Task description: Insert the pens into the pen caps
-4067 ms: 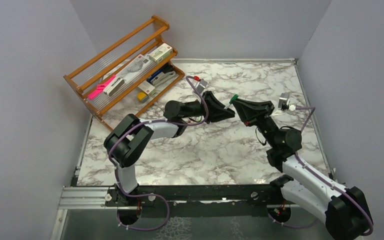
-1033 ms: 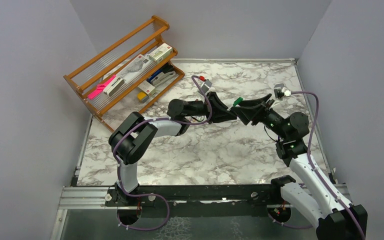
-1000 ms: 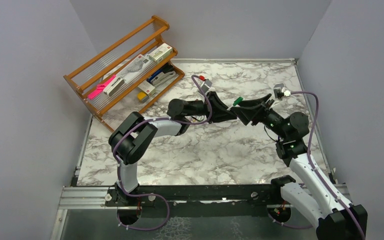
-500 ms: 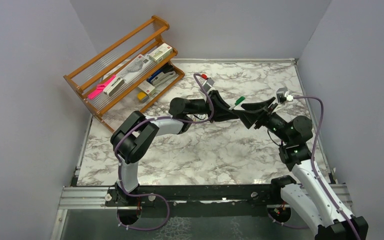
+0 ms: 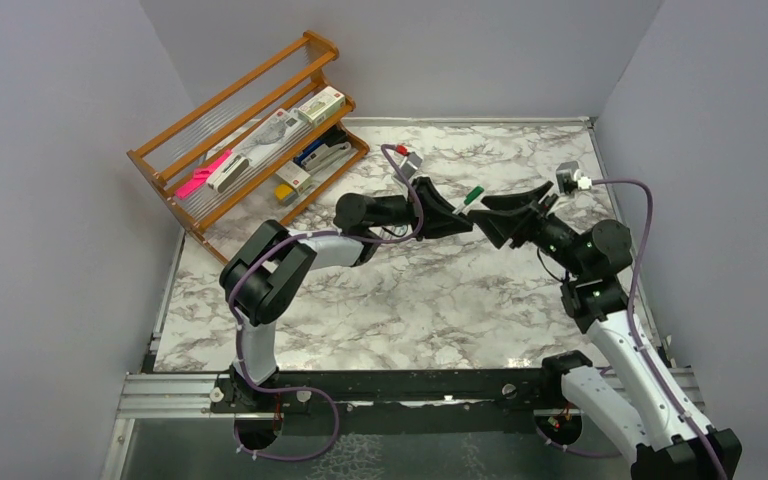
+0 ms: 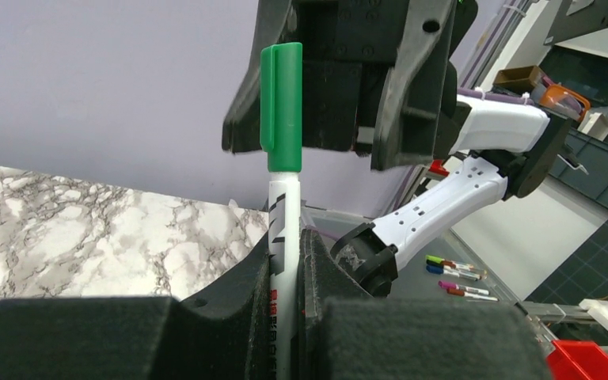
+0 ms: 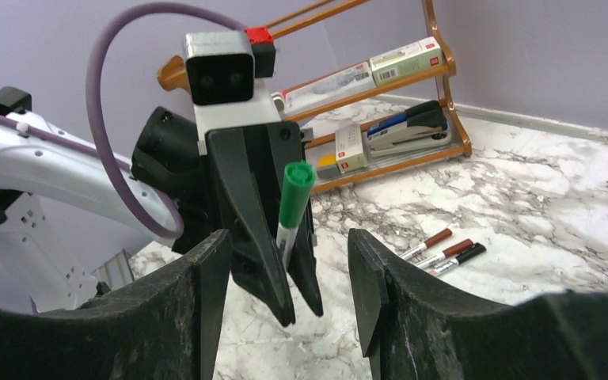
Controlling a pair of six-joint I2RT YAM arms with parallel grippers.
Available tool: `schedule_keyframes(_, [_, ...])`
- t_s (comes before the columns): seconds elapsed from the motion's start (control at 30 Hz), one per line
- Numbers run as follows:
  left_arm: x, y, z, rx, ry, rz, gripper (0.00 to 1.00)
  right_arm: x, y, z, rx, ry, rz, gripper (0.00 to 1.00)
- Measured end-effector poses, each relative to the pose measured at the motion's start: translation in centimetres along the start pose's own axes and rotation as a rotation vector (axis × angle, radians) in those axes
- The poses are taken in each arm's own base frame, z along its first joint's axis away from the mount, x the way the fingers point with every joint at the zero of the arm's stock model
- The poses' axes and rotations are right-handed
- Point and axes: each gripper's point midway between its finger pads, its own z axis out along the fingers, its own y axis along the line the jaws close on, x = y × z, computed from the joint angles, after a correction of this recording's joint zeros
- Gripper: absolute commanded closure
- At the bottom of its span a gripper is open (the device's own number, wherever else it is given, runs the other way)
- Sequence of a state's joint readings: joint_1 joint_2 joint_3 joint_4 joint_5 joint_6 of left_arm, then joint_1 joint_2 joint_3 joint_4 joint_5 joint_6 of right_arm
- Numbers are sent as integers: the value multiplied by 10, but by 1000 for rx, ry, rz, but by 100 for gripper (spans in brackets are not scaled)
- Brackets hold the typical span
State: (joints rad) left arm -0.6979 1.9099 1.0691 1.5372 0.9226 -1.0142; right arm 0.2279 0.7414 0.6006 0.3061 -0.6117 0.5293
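Observation:
My left gripper (image 5: 460,215) is shut on a white pen (image 6: 284,206) and holds it upright above the table's middle. A green cap (image 6: 282,103) sits on the pen's tip, also seen in the top view (image 5: 473,194) and the right wrist view (image 7: 295,194). My right gripper (image 5: 490,215) is open and empty, facing the left gripper (image 7: 301,309) with a small gap and touching nothing. In the right wrist view its jaws stand wide on either side of the pen. Three capped pens (image 7: 443,249), two red-brown and one black, lie together on the table beyond.
A wooden rack (image 5: 250,130) stands at the back left with a stapler (image 7: 408,127), small boxes and a pink marker (image 5: 200,175). Grey walls close off the left, back and right of the marble table (image 5: 410,300).
My right gripper has opened and drawn back to the right, leaving the green cap on the pen. My left gripper has stayed nearly in place with the capped pen.

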Motion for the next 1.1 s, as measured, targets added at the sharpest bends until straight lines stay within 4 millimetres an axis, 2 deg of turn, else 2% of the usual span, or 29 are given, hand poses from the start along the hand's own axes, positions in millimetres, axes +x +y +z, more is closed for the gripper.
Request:
schedule_keyframes(0.13, [4, 1, -2, -7, 4, -8, 100, -9, -2, 9, -8, -15, 6, 45])
schedule_keyframes(0.4, [7, 2, -4, -13, 8, -9, 100, -5, -10, 22, -16, -13, 57, 48])
schedule_keyframes(0.77, [10, -1, -1, -3, 12, -13, 100, -14, -4, 25, -50, -46, 64, 52])
schedule_keyframes(0.9, [10, -1, -1, -3, 12, -14, 100, -15, -3, 25, -58, -47, 68, 67])
schedule_keyframes(1.03, [10, -1, -1, -3, 12, -14, 100, -17, 0, 25, -68, -53, 72, 96])
schedule_keyframes(1.1, [10, -2, 0, -1, 12, -13, 100, -17, 0, 25, -69, -54, 75, 99])
